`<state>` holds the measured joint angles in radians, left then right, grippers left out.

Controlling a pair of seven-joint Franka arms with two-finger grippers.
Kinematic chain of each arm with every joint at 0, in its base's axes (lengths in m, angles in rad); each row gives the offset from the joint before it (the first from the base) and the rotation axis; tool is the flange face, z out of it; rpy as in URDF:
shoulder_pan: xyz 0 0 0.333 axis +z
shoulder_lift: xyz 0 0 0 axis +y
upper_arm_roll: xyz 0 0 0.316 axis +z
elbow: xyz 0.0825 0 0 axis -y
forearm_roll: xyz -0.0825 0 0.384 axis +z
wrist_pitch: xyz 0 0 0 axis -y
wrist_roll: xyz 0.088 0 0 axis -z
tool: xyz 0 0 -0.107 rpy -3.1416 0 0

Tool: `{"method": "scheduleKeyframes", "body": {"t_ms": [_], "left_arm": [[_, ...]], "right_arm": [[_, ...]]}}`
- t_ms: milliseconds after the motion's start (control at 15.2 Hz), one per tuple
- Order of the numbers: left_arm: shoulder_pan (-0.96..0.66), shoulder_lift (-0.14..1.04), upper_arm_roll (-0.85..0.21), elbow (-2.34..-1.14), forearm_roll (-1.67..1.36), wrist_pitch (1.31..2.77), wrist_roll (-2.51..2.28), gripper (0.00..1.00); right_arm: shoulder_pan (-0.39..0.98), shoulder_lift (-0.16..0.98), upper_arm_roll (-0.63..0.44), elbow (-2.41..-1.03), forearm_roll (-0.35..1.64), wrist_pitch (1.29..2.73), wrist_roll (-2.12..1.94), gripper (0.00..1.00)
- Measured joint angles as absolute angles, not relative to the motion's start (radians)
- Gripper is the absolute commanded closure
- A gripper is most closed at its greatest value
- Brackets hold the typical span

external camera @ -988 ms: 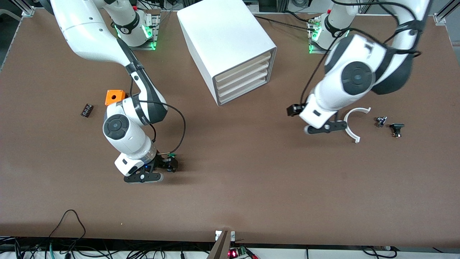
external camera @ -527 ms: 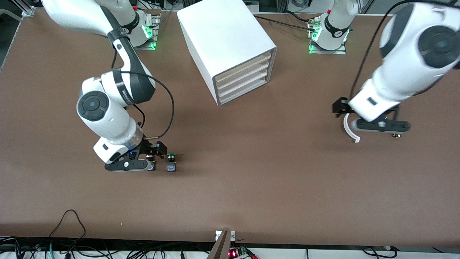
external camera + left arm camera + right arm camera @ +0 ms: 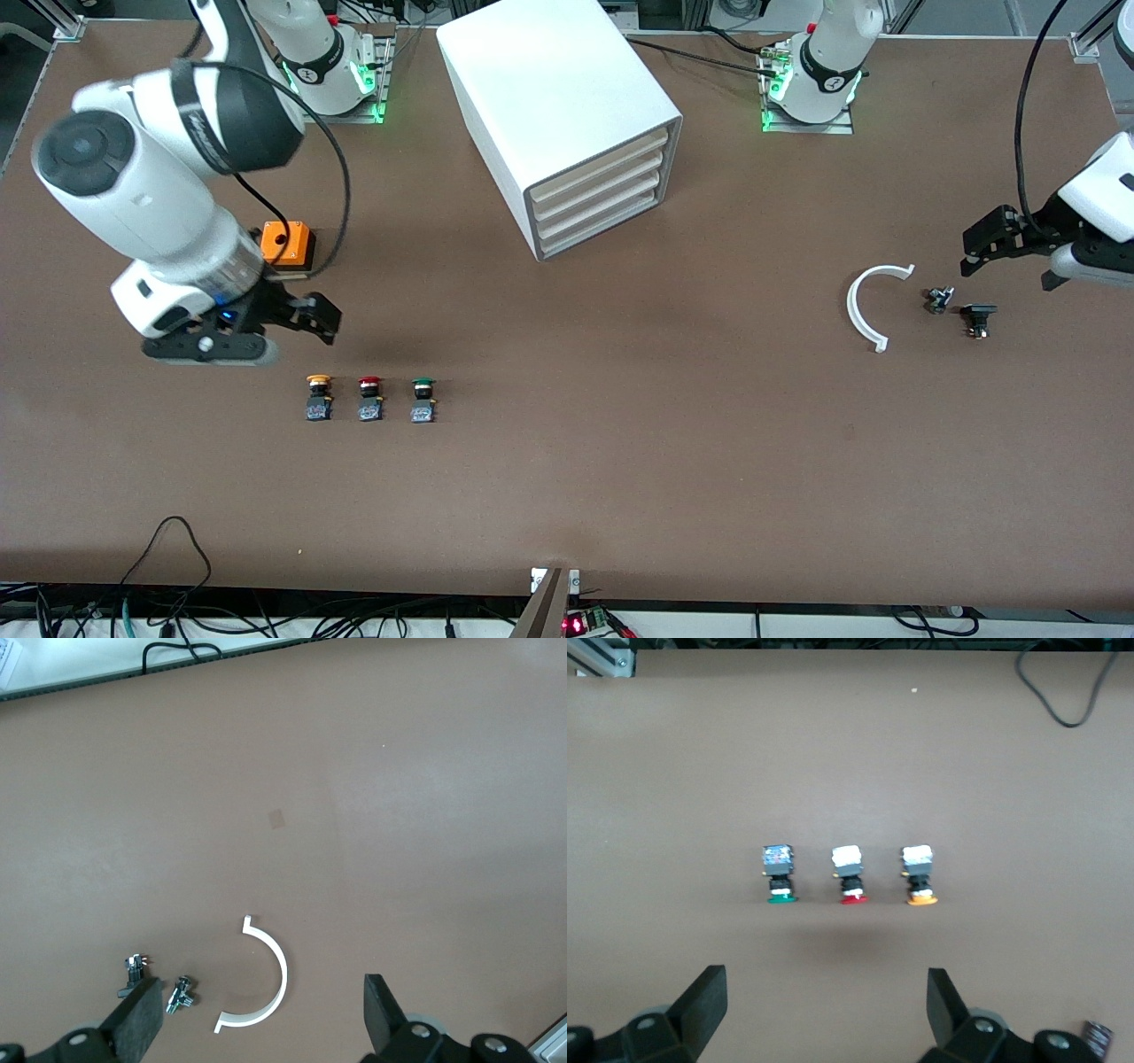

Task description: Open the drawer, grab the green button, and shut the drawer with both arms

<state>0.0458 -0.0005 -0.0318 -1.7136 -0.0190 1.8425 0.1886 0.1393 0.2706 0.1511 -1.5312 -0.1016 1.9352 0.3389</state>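
Observation:
The green-capped button lies on the table beside a red-capped and a yellow-capped one; it also shows in the right wrist view. The white cabinet has all four drawers shut. My right gripper is open and empty, up over the table beside the orange box. My left gripper is open and empty, up over the small parts at the left arm's end; its fingers frame the white arc.
An orange box sits near the right gripper. A white arc piece, a small metal fitting and a black part lie at the left arm's end. Cables run along the near table edge.
The right gripper lifted and drew back toward its end, uncovering the three buttons in a row. The left arm swung away toward its end of the table.

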Motion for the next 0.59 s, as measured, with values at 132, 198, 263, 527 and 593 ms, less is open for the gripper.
{"method": "scheduleKeyframes", "body": {"t_ms": [132, 198, 263, 527, 593], "left_arm": [[-0.002, -0.03, 0.022, -1.763, -0.019, 1.857, 0.188, 0.0], [-0.018, -0.036, 0.036, -1.772, -0.019, 1.854, 0.188, 0.0], [-0.024, -0.038, 0.04, -1.775, -0.019, 1.837, 0.188, 0.0], [-0.036, -0.039, 0.04, -1.756, -0.019, 1.756, 0.188, 0.0], [-0.036, -0.039, 0.04, -1.753, -0.019, 1.752, 0.188, 0.0]], "right_arm": [[0.115, 0.192, 0.157, -1.596, -0.102, 1.935, 0.322, 0.0], [0.105, 0.157, 0.158, -1.624, -0.102, 1.932, 0.3, 0.0], [0.097, 0.127, 0.158, -1.647, -0.102, 1.92, 0.283, 0.0], [0.082, 0.057, 0.143, -1.679, -0.085, 1.848, 0.253, 0.0], [0.081, 0.046, 0.129, -1.679, -0.069, 1.832, 0.24, 0.0]]}}
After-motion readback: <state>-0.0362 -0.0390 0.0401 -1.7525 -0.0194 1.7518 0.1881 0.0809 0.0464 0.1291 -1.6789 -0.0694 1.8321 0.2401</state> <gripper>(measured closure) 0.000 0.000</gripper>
